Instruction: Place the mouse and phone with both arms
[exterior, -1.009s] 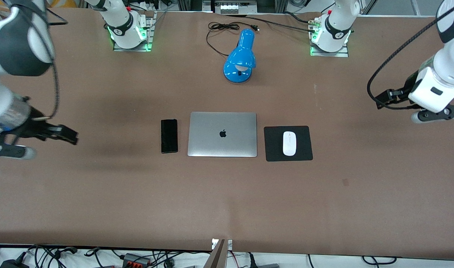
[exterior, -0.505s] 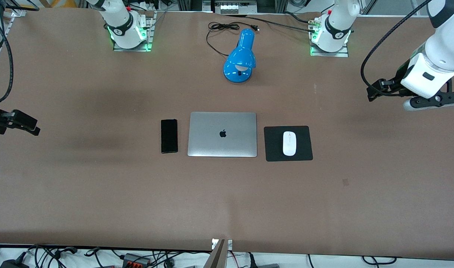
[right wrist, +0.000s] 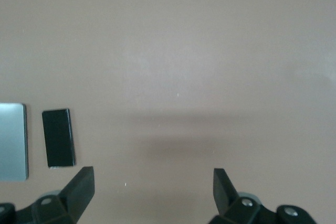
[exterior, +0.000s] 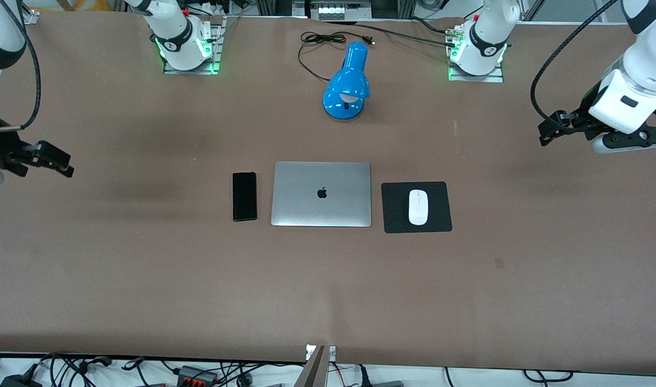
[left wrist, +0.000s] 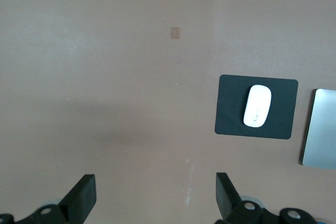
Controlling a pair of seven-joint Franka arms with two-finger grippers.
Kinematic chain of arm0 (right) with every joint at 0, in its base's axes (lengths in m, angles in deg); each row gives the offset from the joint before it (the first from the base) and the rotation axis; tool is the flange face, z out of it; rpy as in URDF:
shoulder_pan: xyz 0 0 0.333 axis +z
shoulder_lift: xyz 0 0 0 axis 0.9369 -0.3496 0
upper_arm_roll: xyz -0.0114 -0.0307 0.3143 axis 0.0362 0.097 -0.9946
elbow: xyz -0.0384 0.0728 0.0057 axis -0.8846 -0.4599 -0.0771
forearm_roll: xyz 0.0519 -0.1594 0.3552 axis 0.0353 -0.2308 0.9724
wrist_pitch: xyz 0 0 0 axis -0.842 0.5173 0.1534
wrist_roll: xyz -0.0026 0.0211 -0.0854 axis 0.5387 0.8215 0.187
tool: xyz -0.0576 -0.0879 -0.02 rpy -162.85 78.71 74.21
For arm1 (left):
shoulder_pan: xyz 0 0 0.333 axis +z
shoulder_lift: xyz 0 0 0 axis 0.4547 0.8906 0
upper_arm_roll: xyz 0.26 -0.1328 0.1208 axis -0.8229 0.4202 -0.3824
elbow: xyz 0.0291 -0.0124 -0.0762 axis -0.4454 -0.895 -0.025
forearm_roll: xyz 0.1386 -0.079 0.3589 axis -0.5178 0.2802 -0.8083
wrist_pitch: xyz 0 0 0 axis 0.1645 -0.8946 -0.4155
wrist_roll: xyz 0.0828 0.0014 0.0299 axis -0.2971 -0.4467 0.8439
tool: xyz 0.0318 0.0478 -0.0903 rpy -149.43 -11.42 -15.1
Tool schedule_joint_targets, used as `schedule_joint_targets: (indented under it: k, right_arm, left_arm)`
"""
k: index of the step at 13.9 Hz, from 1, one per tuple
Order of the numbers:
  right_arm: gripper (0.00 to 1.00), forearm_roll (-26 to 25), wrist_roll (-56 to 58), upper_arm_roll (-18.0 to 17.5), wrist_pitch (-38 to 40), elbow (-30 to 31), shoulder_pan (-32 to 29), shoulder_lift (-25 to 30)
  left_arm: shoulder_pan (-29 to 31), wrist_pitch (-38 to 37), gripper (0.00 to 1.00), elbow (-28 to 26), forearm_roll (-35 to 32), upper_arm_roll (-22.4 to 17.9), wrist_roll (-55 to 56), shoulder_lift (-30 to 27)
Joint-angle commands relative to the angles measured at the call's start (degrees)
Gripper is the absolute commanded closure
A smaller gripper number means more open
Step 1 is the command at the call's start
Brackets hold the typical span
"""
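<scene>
— Grippers?
— I'm seeing the left gripper (left wrist: 152,203) and right gripper (right wrist: 152,198) hanging spread, empty, at frame edges.
— Items?
— Mouse (exterior: 418,207) is sitting on the pad (exterior: 395,215); phone (exterior: 244,196) is lying beside the laptop (exterior: 321,177), centre frame.

Middle row packed: phone (exterior: 244,196), laptop (exterior: 321,194), mouse pad (exterior: 416,207) just beside each other. Blue lamp (exterior: 347,83) plus cord near bases. Table (exterior: 145,279) ends, camera-side strip wide open.

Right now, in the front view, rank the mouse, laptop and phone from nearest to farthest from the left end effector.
1. mouse, on the mouse pad, closest to the left end effector.
2. laptop, mid-table.
3. phone, toward the right arm's end.
</scene>
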Motion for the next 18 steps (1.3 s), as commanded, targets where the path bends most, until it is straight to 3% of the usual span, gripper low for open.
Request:
schedule_joint_targets:
  k: [1,6,18]
  right_arm:
    - [0.0,-0.5,0.8,-0.6,-1.4,7.2,-0.4,5.6]
    - [0.0,-0.2,0.6,-0.6,1.0,6.8,-0.4,6.4]
    - [0.0,-0.5,0.9,-0.7,2.5,7.1,-0.3,8.6]
  left_arm:
    - [1.2,0.0,0.0,1.2,0.9,1.5,-2.0,0.3]
    - [1.5,-0.3,0.0,0.8,1.4,1.6,-7.3,0.1]
    - [1.2,-2.2,0.0,0.5,1.0,1.8,-7.4,-0.1]
